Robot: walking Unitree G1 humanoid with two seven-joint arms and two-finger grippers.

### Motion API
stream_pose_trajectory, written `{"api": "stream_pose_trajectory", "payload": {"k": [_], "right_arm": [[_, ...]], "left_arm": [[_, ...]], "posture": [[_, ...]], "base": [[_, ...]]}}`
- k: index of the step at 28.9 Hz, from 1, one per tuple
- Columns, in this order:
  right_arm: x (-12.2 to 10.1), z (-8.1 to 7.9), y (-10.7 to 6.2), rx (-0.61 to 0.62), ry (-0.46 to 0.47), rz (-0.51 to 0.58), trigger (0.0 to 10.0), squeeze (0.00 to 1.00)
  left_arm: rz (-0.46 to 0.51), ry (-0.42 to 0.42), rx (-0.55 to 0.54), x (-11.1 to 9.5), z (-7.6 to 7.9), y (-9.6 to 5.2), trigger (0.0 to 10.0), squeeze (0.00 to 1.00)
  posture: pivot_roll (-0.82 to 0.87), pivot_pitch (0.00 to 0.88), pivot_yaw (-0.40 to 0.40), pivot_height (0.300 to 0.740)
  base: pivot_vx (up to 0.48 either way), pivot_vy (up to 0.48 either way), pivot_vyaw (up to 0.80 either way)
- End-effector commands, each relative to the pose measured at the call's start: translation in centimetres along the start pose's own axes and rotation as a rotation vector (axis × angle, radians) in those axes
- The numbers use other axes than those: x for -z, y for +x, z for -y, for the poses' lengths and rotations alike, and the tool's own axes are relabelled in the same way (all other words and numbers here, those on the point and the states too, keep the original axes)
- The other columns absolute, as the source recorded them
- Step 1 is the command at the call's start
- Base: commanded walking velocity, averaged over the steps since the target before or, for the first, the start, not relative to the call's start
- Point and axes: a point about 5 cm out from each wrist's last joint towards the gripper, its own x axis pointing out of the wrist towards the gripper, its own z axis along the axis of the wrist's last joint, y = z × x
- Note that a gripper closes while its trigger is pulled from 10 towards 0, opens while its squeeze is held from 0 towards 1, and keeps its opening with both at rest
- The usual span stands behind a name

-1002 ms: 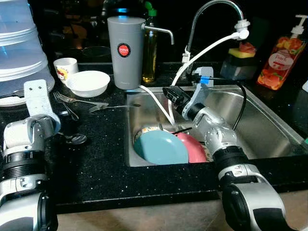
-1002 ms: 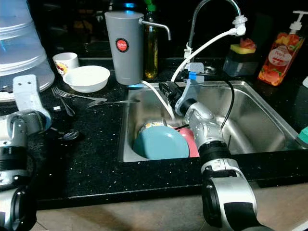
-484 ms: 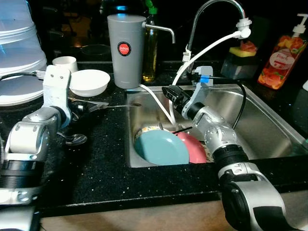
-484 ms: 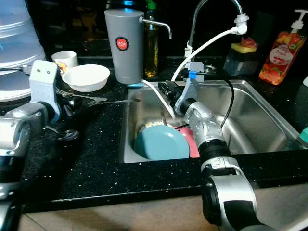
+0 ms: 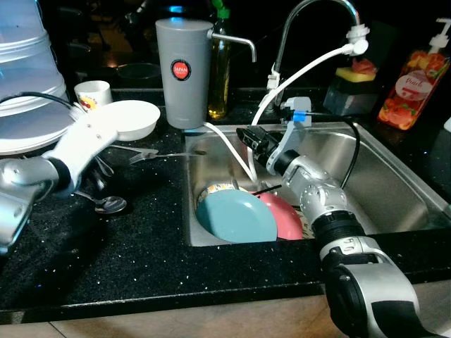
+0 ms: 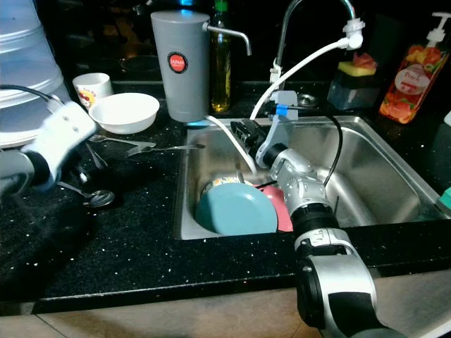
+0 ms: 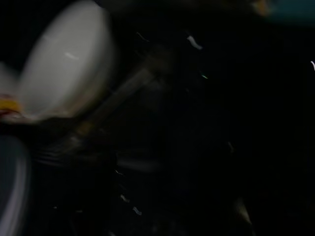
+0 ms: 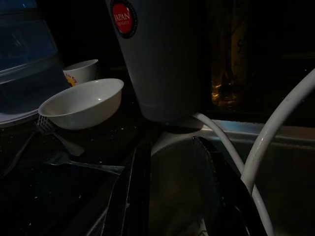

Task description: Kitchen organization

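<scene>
Teal plate (image 5: 235,217) over a pink plate (image 5: 287,215) in the steel sink (image 5: 394,184), white bowl (image 5: 131,119), grey canister (image 5: 183,73) with red badge, speckled black desk (image 5: 141,246)

Probably a home kitchen: sink (image 5: 394,176), faucet (image 5: 310,14), dirty plates (image 5: 236,217).

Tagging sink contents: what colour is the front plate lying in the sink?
Teal blue; the front plate shows best in the left eye view.
</scene>
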Motion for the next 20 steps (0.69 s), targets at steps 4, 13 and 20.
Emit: {"api": "stream_pose_trajectory", "payload": {"k": [4, 13, 20], "right_arm": [[-0.4, 0.1, 0.1, -0.007, -0.011, 0.005, 10.0, 0.0], [-0.2, -0.1, 0.1, -0.014, -0.007, -0.003, 10.0, 0.0], [-0.1, -0.2, 0.1, -0.023, -0.008, -0.005, 10.0, 0.0]], "left_arm": [[-0.057, -0.016, 0.076, 1.4, 0.0, -1.0, 10.0, 0.01], [0.087, -0.159, -0.054, 1.2, -3.2, -2.1, 10.0, 0.01], [-0.01, -0.514, -0.31, 3.2, -5.7, -2.4, 10.0, 0.01]], "posture": [[0.1, 0.068, -0.041, 0.74], [0.1, 0.071, -0.052, 0.74], [0.1, 0.069, -0.052, 0.74]], "base": [[0.0, 0.0, 0.0], [0.0, 0.0, 0.0], [0.0, 0.0, 0.0]]}}
